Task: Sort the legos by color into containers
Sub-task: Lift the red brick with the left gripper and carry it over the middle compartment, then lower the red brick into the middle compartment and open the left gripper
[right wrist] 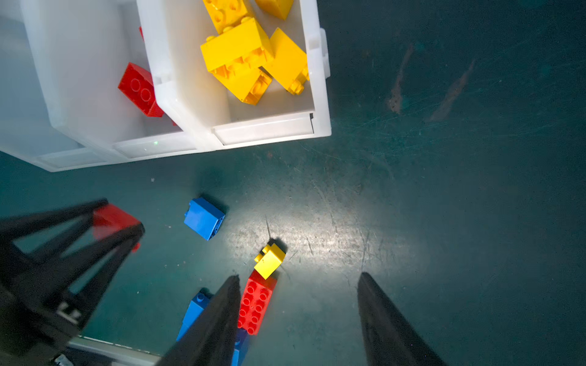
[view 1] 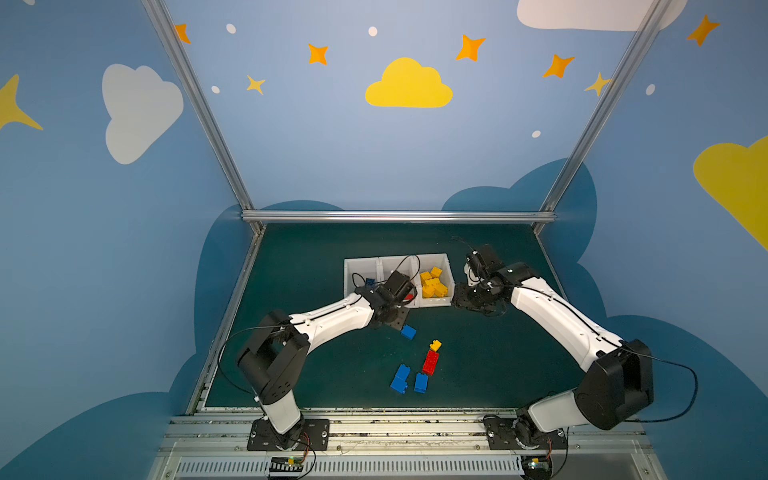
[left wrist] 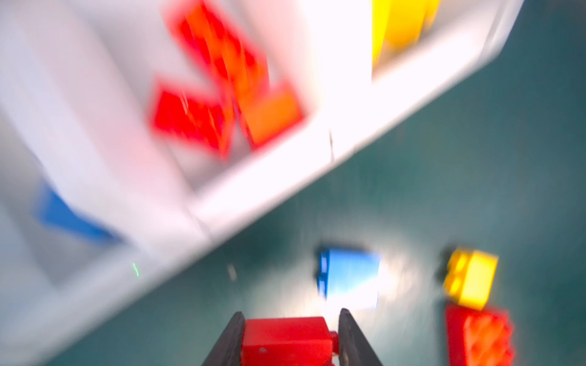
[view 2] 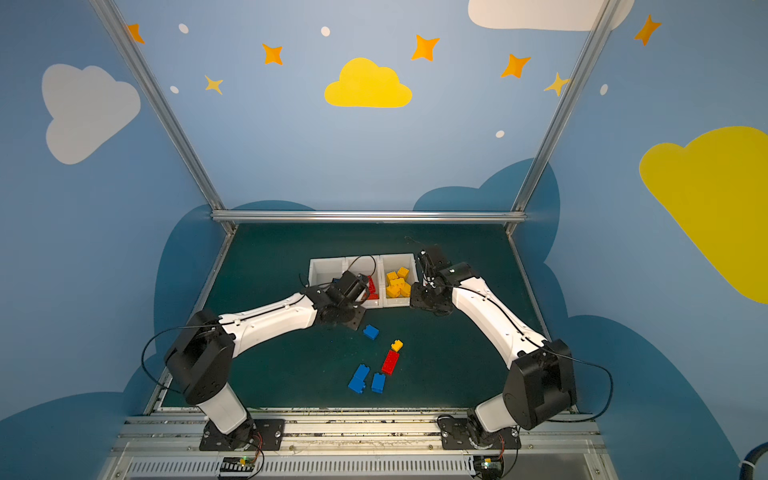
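The left gripper [left wrist: 290, 320] is shut tight on a red brick [left wrist: 285, 339], with one finger on the side with the bumps and the other on the side across from it. It holds the brick up off the table [view 1: 498, 365], just in front of the white bins [view 1: 362, 266]. It is close to the middle bin, where other red bricks [right wrist: 141, 90] lie. I think the next job is to drop it in there.

The brick is likely light and hard, so it will not bend or break. Its sides look smooth, so it could slip or twist if the squeeze is weak. The best hold is across two flat sides, not on the bumps.

It is small, chunky and bright red.

The three bins stand in a row, closer to the far edge of the table than to the near edge. The bin by the right arm holds yellow bricks [right wrist: 241, 54]. A bit of blue [view 1: 369, 283] shows in the bin by the left arm.

Five bricks wait between the bins and the near edge:
- a square blue brick [view 1: 408, 332]
- a small yellow brick [view 1: 435, 345] at the end of a long red brick [view 1: 430, 362]
- two more blue bricks [view 1: 400, 378] side by side

The right gripper [right wrist: 299, 277] is open and empty. It hangs just beside the end of the bins.
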Controlling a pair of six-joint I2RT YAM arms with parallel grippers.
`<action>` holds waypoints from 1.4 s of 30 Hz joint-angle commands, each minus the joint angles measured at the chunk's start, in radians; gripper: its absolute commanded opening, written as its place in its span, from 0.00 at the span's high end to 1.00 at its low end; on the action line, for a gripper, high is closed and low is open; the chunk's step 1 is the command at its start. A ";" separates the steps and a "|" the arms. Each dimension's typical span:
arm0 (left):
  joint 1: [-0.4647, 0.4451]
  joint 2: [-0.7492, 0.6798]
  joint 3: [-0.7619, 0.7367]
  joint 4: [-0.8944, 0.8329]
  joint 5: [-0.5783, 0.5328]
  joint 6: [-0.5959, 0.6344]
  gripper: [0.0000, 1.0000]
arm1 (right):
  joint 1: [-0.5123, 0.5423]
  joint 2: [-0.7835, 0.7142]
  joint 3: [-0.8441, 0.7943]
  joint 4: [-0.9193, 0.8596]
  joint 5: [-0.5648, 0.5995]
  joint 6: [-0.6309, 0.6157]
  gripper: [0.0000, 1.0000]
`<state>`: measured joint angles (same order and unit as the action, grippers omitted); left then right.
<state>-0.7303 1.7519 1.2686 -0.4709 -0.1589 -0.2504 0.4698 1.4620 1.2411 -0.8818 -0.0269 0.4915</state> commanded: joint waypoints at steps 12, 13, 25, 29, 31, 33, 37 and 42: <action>0.147 0.345 0.483 -0.104 0.064 0.196 0.57 | -0.003 -0.079 -0.058 -0.039 -0.002 0.018 0.42; 0.155 0.367 0.515 -0.119 0.064 0.200 0.57 | -0.003 -0.084 -0.061 -0.040 -0.001 0.019 0.42; 0.193 0.448 0.640 -0.152 0.052 0.217 0.49 | -0.004 -0.120 -0.084 -0.060 0.011 0.031 0.39; 0.194 0.430 0.621 -0.147 0.056 0.209 0.41 | -0.003 -0.130 -0.088 -0.062 0.015 0.036 0.38; 0.193 0.410 0.597 -0.132 0.056 0.204 0.38 | -0.003 -0.132 -0.090 -0.064 0.015 0.038 0.38; 0.193 0.391 0.574 -0.124 0.058 0.202 0.37 | -0.003 -0.132 -0.091 -0.066 0.016 0.041 0.38; 0.193 0.342 0.516 -0.095 0.061 0.197 0.36 | -0.002 -0.131 -0.098 -0.063 0.012 0.047 0.38; 0.197 0.272 0.435 -0.060 0.066 0.184 0.35 | 0.000 -0.126 -0.102 -0.060 0.007 0.050 0.38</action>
<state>-0.5373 2.0937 1.7260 -0.5671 -0.1043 -0.0544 0.4683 1.3525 1.1534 -0.9237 -0.0235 0.5270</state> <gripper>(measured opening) 0.646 0.624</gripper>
